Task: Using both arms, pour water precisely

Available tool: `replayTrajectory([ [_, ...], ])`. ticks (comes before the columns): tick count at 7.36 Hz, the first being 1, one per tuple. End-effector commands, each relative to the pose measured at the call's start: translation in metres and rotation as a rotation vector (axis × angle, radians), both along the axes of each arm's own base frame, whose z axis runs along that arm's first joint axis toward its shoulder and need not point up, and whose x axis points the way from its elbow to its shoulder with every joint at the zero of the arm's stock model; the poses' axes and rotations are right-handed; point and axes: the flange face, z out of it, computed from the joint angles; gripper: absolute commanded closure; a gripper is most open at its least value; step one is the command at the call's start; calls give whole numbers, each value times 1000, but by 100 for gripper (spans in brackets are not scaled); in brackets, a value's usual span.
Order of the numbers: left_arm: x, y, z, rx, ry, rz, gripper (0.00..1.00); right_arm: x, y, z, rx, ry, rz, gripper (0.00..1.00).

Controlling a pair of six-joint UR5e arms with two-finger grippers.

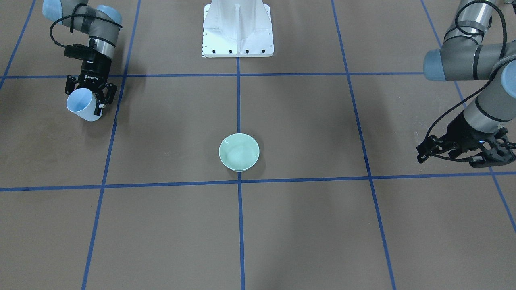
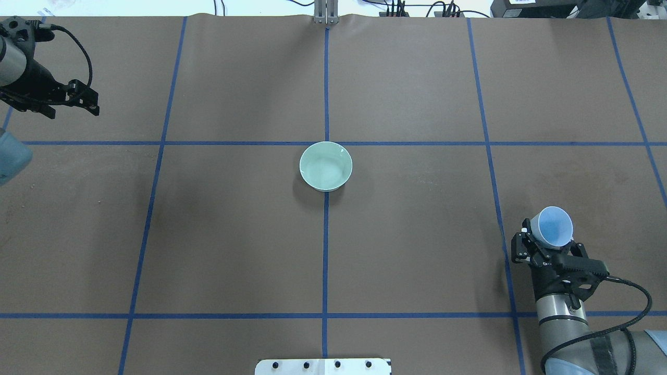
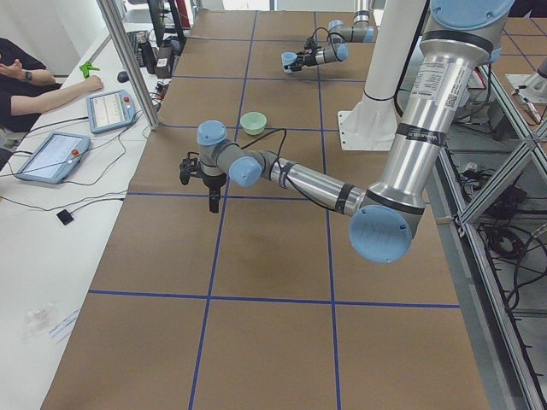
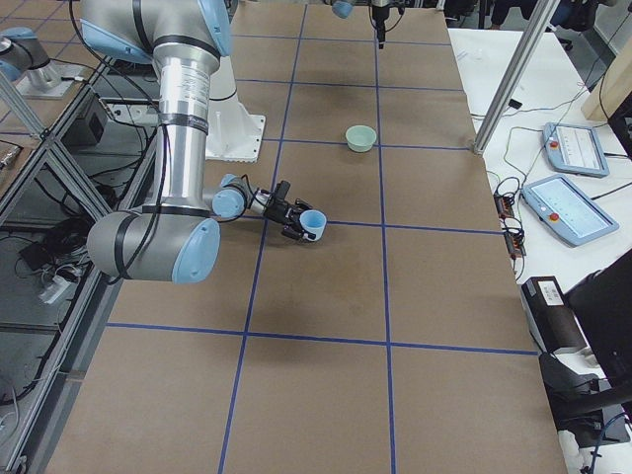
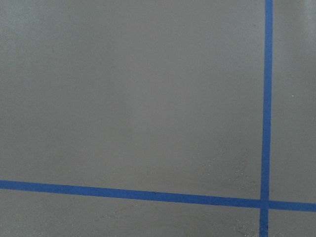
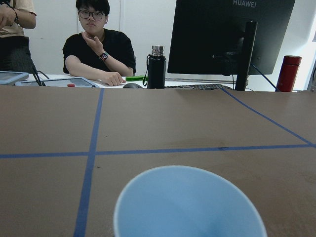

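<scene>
The right claw [image 2: 547, 240] is closed from the side on a light-blue cup [image 2: 555, 226], its fingers pinching the lower wall, and it holds the cup down on the brown table [image 2: 234, 234]. The cup stands roughly upright, with its long axis near vertical, its mouth facing up and its base down at the fingers. The right wrist view shows little of the cup but smooth blue, with the bottom cut off, so I cannot tell how much water it holds. A pale green bowl [image 2: 325, 187] sits well apart from this claw, forward of it and over toward the robot's left. There is a faint sheen inside, but I cannot tell whether that is water. This looks like the setting-down step, with the cup about to be let go. The next move would call for opening the right claw to leave the cup on the table. The left claw [image 2: 86, 100] hangs well apart on the far side of the bowl, with nothing seen in it. It is fully open.
</scene>
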Motion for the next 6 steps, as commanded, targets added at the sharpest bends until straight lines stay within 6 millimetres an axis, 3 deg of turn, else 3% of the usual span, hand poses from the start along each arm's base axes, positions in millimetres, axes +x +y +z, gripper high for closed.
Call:
replayTrajectory([
  [1, 0, 0, 1, 0, -1, 1, 0, -1, 0, -2, 13, -2, 2, 0],
  [6, 1, -2, -2, 2, 0, 1, 0, 0, 0, -6, 36, -8, 3, 0],
])
